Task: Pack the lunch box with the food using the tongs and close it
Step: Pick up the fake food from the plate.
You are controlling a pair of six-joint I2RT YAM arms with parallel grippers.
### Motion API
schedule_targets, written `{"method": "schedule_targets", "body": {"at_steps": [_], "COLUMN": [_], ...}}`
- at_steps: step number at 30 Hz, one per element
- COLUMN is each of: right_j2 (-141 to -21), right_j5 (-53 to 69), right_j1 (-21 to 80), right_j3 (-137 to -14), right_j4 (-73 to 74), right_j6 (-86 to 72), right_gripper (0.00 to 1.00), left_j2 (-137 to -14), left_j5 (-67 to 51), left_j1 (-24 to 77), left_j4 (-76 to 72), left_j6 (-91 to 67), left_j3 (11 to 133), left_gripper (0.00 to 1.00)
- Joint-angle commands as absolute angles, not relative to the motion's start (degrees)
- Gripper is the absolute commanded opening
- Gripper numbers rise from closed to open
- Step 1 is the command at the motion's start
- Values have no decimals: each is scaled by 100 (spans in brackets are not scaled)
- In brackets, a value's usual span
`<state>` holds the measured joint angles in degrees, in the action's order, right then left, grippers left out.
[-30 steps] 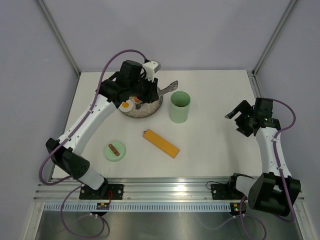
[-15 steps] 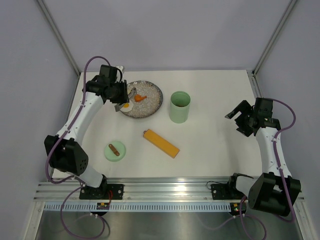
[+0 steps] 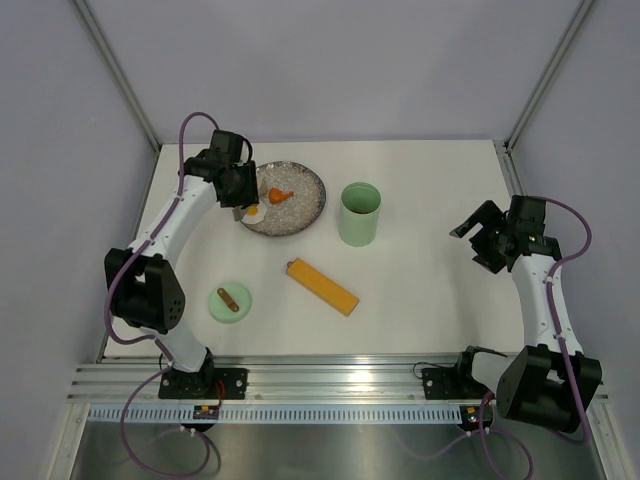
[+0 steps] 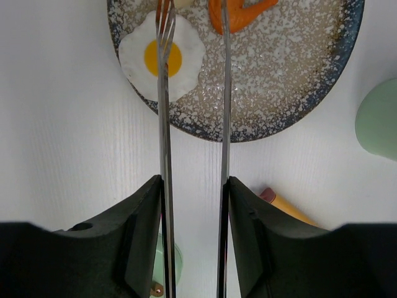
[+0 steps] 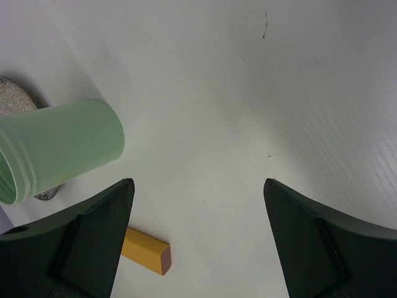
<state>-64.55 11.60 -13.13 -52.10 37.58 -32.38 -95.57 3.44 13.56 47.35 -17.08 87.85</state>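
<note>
My left gripper [image 3: 238, 194] [image 4: 194, 183] hangs over the left rim of the grey speckled plate [image 3: 305, 212], partly open and opening, with the tongs [image 4: 164, 124] in it. The two thin arms run between my fingers toward the plate, spread apart. One tip lies over a white piece with a yellow centre [image 4: 139, 59] [image 3: 253, 211], the other beside an orange piece [image 4: 239, 13] [image 3: 280, 195]. The mint-green lunch box [image 3: 359, 213] [image 5: 62, 146] stands open right of the plate. Its lid [image 3: 229, 301] lies near the left arm. My right gripper [image 3: 476, 242] [image 5: 197, 186] is open and empty, far right.
A long orange-yellow bar [image 3: 322, 287] [image 5: 146, 251] lies between the lid and the lunch box, nearer the front. The enclosure's grey walls close off the back and both sides. The left arm's cable loops over the table's left edge.
My left gripper swung from above the plate's middle to its left rim, carrying the tongs. The tongs' arms have spread wider. The right arm has not moved.
</note>
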Motion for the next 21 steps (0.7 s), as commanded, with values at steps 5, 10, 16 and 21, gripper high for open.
{"method": "schedule_targets", "body": {"at_steps": [5,10,16,21], "right_j2": [-6469,-6495,-6513,-6513], "right_j5": [1204,1195,1204,1195], "right_j1": [-1301,-1301,-1301,-1301], "right_j3": [-5265,-5256,-5238,-5229], "right_j4": [3674,3648,3630,3639], "right_j6": [-3226,-3226,-3234,-3208], "right_gripper": [93,93,93,93], "left_j2": [-9782,-9949,-10230,-10423], "left_j5": [79,35,79,228], "left_j1": [1362,1380,1529,1573], "left_j4": [4280,4245,4236,4175], "left_j6": [-1775,-1942,-2197,-2452], "left_j3": [9228,9307,9422,9466], "left_gripper": [49,49,50,50]}}
